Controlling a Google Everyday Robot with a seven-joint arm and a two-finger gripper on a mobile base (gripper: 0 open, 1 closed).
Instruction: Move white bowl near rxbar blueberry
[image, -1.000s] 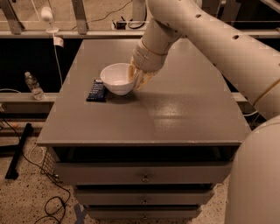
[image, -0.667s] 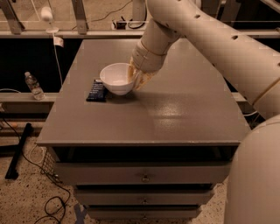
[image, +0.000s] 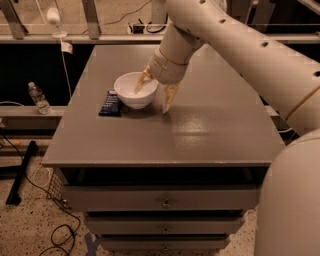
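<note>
The white bowl (image: 134, 91) stands upright on the grey table (image: 200, 130), left of the middle. The rxbar blueberry (image: 110, 103), a dark navy bar, lies flat right next to the bowl's left side, touching it or nearly so. My gripper (image: 155, 92) comes down from the upper right and is open, straddling the bowl's right rim. One finger (image: 143, 81) is inside the bowl and the other finger (image: 168, 98) is outside it, its tip close to the table top. Nothing is held.
A plastic water bottle (image: 39, 98) stands on a low ledge left of the table. Drawers (image: 165, 200) sit under the table top. Cables (image: 55, 225) lie on the floor at the lower left. My arm's large body fills the right side.
The gripper's fingers, close together on the bowl's right rim before, have spread apart and let go of the bowl. The bowl and bar have stayed in place.
</note>
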